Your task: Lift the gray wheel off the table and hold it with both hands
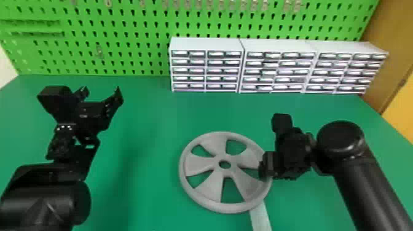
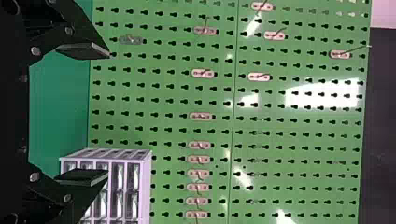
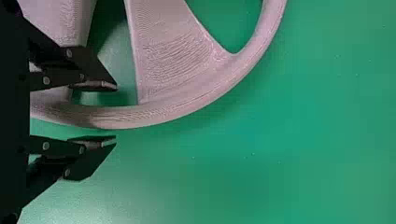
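Black right gripper with two flat fingers (image 1: 273, 174) has them parted around the rim of the gray, round, five-spoked wheel (image 1: 212, 146), one at each side, and does not yet grip it. This wheel lies on the flat green table (image 1: 147, 190). To the wheel's left, well apart, black left gripper (image 1: 100, 93) is wide open and empty; behind the wheel stand white boxy cabinets with small drawers (image 1: 207, 44).

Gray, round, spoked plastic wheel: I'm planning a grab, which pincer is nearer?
Right. The black right pincer is at the wheel's rim, fingers either side; the black left pincer is off to the wheel's left.
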